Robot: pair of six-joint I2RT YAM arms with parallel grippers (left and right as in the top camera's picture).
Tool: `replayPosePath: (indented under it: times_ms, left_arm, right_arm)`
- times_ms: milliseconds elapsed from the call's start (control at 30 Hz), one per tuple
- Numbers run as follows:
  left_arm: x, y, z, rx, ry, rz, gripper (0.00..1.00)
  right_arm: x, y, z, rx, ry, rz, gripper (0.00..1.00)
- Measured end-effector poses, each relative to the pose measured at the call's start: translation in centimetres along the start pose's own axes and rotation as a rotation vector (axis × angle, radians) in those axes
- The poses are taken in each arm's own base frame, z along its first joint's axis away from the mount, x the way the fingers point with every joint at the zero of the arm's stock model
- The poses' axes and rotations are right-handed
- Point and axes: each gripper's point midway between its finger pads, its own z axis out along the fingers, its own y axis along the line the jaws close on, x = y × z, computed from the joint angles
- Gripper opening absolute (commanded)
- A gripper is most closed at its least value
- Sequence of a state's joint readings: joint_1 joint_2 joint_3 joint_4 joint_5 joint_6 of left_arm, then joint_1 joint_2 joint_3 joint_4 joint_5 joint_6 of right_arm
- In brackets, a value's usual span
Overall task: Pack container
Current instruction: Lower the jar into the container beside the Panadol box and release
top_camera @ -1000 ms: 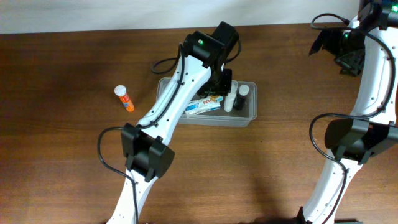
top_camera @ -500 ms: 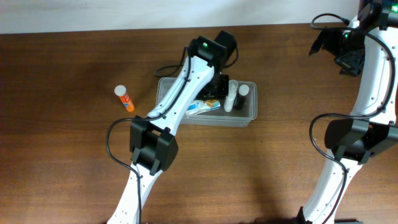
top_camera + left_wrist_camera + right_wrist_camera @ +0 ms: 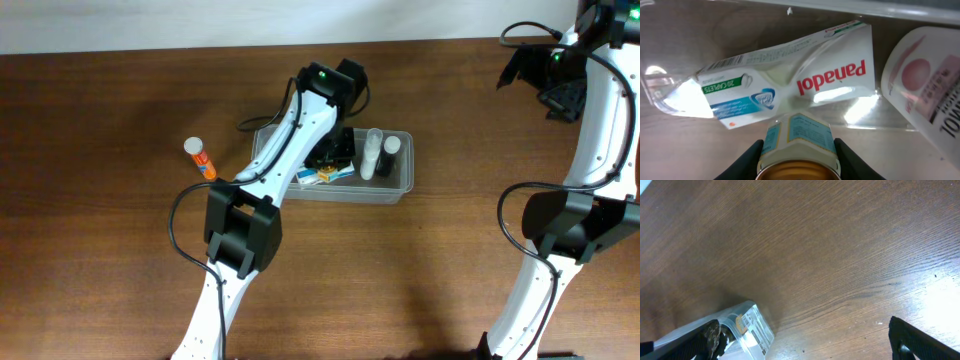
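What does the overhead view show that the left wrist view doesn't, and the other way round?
Only overhead: the orange tube with a white cap standing on the brown wooden table, outside the clear plastic rectangular container. Only left wrist: the readable name on the Panadol box. Both: the small gold-lidded jar with a blue-and-white label, held by the left gripper, and the white Panadol box inside the container.

A: How many tubs on the table (image 3: 100, 250)?
B: One tub (image 3: 375, 192), mid-frame.
A: Bottles?
B: Two, upright at its right end: a tall pale bottle (image 3: 372, 150) and a shorter capped bottle (image 3: 391, 150).
A: Anything else?
B: One pill box (image 3: 790, 85), one jar (image 3: 800, 132), and one orange tube (image 3: 200, 158) at the left.
A: Arms?
B: Two: left arm (image 3: 290, 160), right arm (image 3: 600, 130).
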State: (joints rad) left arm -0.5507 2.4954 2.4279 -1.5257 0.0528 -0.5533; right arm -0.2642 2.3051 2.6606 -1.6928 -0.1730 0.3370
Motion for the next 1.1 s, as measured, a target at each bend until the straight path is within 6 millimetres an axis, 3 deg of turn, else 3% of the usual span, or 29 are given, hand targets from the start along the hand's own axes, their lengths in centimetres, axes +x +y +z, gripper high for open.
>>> replayPosePath:
  times_ms: [567, 733, 833, 867, 933, 1033, 1100]
  left_arm:
    - [1.2, -0.5, 1.7, 0.032, 0.071, -0.020, 0.32]
    - [1.0, -0.8, 1.7, 0.046, 0.063, -0.019, 0.38]
    - [0.7, -1.0, 2.0, 0.055, 0.055, -0.018, 0.35]
    - [0.6, -1.0, 2.2, 0.057, 0.051, -0.018, 0.27]
    - [0.5, -1.1, 2.4, 0.061, 0.047, -0.017, 0.20]
    - [0.1, -1.3, 2.9, 0.071, 0.034, -0.017, 0.21]
    - [-0.2, -1.3, 3.1, 0.074, 0.027, -0.017, 0.27]
  right_arm:
    - [0.0, 0.0, 0.0, 0.000, 0.000, 0.000, 0.98]
    - [0.0, 0.0, 0.0, 0.000, 0.000, 0.000, 0.98]
    - [0.0, 0.0, 0.0, 0.000, 0.000, 0.000, 0.98]
    - [0.0, 0.0, 0.0, 0.000, 0.000, 0.000, 0.99]
    - [0.0, 0.0, 0.0, 0.000, 0.000, 0.000, 0.98]
    - [0.0, 0.0, 0.0, 0.000, 0.000, 0.000, 0.98]
    - [0.0, 0.0, 0.0, 0.000, 0.000, -0.001, 0.98]
